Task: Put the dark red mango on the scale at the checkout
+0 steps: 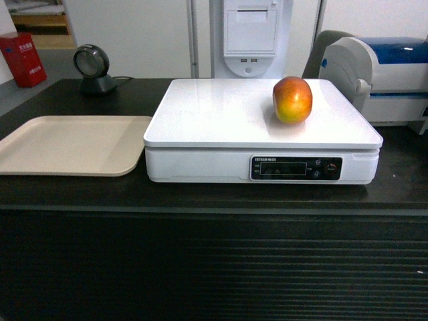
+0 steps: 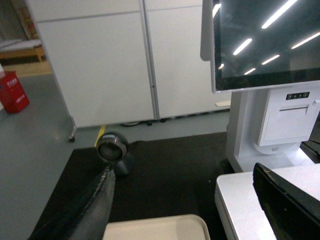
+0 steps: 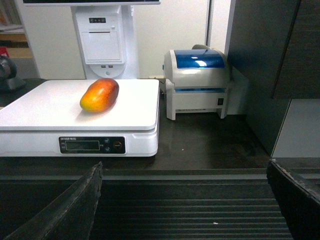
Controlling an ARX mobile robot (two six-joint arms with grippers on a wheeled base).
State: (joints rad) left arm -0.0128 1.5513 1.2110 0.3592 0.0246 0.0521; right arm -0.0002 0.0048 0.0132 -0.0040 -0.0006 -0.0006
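Observation:
The dark red mango (image 1: 292, 99) lies on the right rear part of the white scale's platform (image 1: 221, 124), red on top and orange-yellow below. The scale stands on the black top of the checkout (image 1: 200, 197). In the right wrist view the mango (image 3: 100, 95) rests on the scale (image 3: 45, 110), and my right gripper (image 3: 184, 167) is open and empty, low in front of the slatted counter front and well back from the fruit. My left gripper (image 2: 182, 169) is open and empty above the counter, between the tray and the scale's corner (image 2: 240, 200). Neither gripper shows in the head view.
A flat beige tray (image 1: 73, 144) lies left of the scale. A round barcode scanner (image 1: 93, 67) stands at the back left. A label printer with a blue lid (image 1: 381, 73) sits at the right, a white receipt printer stand (image 1: 251, 33) behind the scale, a red box (image 1: 23, 59) far left.

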